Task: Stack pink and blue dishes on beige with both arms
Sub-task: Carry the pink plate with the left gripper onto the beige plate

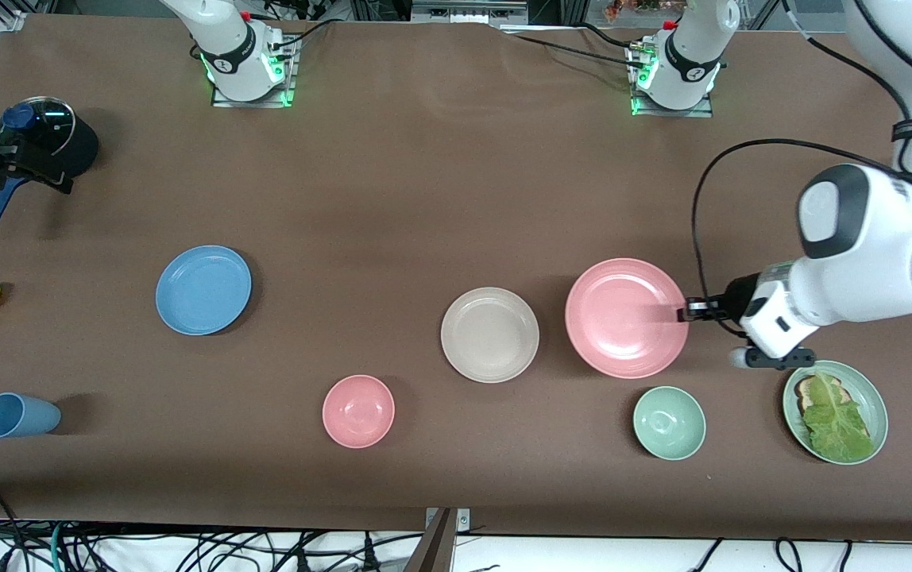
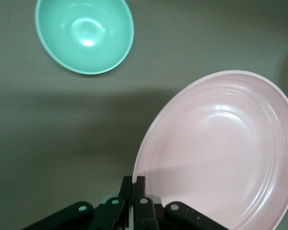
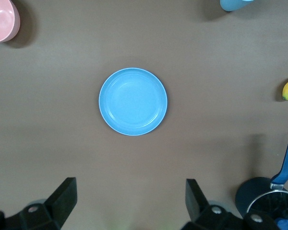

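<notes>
Brown tabletop point(image 1: 392, 199): left gripper point(image 1: 685, 310) pinches the pink plate point(image 1: 623, 318) by its rim (lifted, tilted) beside the beige plate point(image 1: 489, 334). Right gripper point(image 3: 129, 203), jaws spread wide, hovers above the blue plate point(image 1: 203, 289).

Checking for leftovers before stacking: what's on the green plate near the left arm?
The green plate holds a lettuce leaf lying over a slice of toast. Only the toast's edge shows; anything beneath the leaf is hidden.
</notes>
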Tool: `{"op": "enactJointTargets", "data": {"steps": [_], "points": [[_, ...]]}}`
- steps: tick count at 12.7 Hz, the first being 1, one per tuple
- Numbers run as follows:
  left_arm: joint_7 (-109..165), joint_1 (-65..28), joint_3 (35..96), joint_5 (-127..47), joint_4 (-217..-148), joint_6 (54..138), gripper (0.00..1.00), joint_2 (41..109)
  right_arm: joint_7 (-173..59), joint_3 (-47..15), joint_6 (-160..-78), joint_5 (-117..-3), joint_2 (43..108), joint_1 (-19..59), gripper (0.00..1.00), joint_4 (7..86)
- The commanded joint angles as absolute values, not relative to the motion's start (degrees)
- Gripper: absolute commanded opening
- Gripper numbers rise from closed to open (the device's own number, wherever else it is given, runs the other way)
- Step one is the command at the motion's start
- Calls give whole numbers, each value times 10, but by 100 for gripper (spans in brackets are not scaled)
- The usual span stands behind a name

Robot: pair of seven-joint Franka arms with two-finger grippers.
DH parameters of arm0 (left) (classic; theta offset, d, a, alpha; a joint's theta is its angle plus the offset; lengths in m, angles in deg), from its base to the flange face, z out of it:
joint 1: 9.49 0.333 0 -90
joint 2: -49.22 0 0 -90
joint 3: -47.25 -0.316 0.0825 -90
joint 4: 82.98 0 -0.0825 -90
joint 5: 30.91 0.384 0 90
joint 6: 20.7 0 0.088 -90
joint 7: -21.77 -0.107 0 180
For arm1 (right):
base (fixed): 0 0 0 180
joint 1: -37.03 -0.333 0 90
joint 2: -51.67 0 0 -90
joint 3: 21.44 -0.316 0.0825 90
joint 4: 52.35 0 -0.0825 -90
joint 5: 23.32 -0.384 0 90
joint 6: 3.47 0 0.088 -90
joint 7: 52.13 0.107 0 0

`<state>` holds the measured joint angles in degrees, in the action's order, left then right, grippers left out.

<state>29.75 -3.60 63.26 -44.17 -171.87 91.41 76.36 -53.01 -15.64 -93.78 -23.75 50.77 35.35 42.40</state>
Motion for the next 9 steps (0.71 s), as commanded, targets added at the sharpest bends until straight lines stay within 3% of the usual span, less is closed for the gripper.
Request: {"op": "enactJointTargets", "data": {"steps": [1,9], "points": [[346,-65,632,-425,-1705,957,0,790,-538,-156,-932,-248,507,355,100,419],[452,-164,629,-412,-1719,1072,0,839,-538,-156,-932,-248,507,355,100,419]]}}
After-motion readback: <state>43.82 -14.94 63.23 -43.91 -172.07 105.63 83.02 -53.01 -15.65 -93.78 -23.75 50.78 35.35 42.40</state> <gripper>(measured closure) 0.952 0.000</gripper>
